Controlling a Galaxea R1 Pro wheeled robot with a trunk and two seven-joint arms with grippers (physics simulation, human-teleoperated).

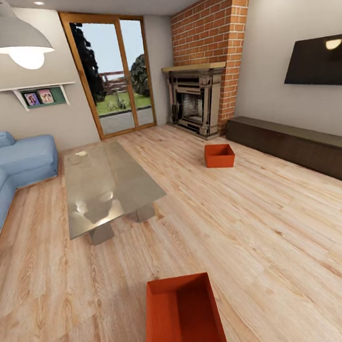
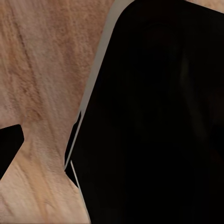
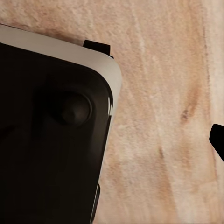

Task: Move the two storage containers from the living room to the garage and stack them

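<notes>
Jaws' opening cannot be told: both wrist views are showing dark robot body over wood floor (image 3: 163,116). Two storage containers are sitting well apart: near container (image 1: 183,316), far container (image 1: 219,155) by fireplace (image 1: 196,103).

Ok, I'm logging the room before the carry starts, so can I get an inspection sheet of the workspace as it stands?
Surface: light wood plank floor, bare between the furniture.
Job's things: near storage container on the floor close to the robot; far storage container near the fireplace; both open side up and empty.
Clutter: nothing seen.
Pincers: state cannot be told; the wrist views show dark robot body over the planks.
Cables: nothing seen.
Surroundings: glass coffee table, blue sofa, glass doors, wall TV.
</notes>
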